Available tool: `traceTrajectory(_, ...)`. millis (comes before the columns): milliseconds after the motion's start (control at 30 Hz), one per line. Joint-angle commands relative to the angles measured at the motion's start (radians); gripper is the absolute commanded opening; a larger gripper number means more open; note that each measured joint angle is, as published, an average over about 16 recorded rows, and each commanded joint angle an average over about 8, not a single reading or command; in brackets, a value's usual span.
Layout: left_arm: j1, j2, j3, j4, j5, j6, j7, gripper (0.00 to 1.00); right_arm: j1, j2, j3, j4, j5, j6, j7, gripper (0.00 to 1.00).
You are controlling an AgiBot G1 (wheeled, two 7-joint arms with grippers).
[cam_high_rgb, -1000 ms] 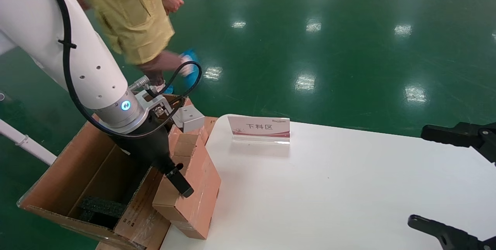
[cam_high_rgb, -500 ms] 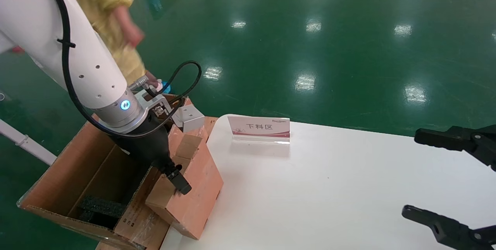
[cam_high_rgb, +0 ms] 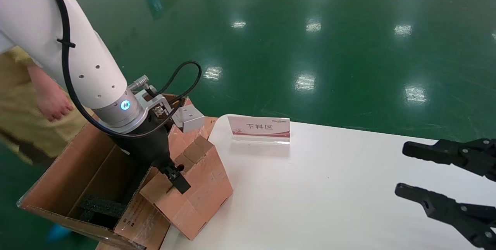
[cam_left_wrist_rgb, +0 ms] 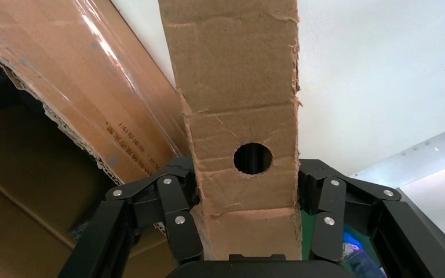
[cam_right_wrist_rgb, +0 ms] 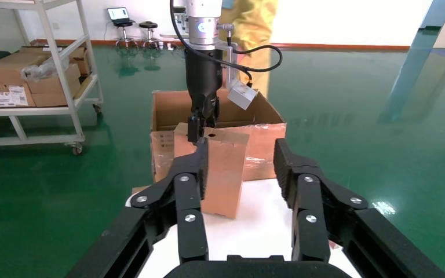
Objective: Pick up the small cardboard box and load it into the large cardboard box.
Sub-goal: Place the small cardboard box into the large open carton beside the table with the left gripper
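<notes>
The small cardboard box is reddish-brown and stands tilted at the white table's left edge, leaning over the large box's rim. My left gripper is shut on its tan upper end; in the left wrist view the fingers clamp both sides of the small box beside its round hole. The large cardboard box stands open left of the table, with black foam inside and a taped, printed side. My right gripper is open and empty over the table's right side, facing the small box.
A sign stand sits at the table's far edge. A person in yellow stands close behind the large box on the left. The green floor lies beyond. Shelving with cartons shows in the right wrist view.
My left gripper has closed on the small box's held end. My right gripper has partly closed. The person has walked from the back to the left.
</notes>
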Motion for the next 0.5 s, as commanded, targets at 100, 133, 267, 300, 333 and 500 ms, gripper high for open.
traceTrajectory(100,-0.003,-0.001,-0.002,0.001,-0.002,-0.001,0.000,0.00,0.000,0.000,0.000,0.000,0.000,0.000,0.000,1.00)
traceTrajectory(133,-0.007,-0.003,-0.006,0.001,-0.007,-0.003,0.002,0.00,0.000,0.000,0.000,0.000,0.000,0.000,0.000,1.00)
traceTrajectory(267,-0.034,-0.022,-0.034,0.006,-0.035,-0.013,0.023,0.00,0.000,0.000,0.000,0.000,0.000,0.000,0.000,1.00)
traceTrajectory(300,-0.044,-0.029,-0.043,0.008,-0.044,-0.017,0.030,0.00,0.000,0.000,0.000,-0.001,0.000,0.000,0.000,1.00)
traceTrajectory(333,-0.055,-0.036,-0.052,0.011,-0.052,-0.020,0.039,0.00,0.000,0.000,0.000,-0.001,0.000,0.000,0.000,1.00)
traceTrajectory(500,-0.121,-0.073,-0.094,0.043,-0.060,-0.037,0.080,0.00,0.001,0.000,-0.001,-0.001,0.000,0.000,-0.001,1.00)
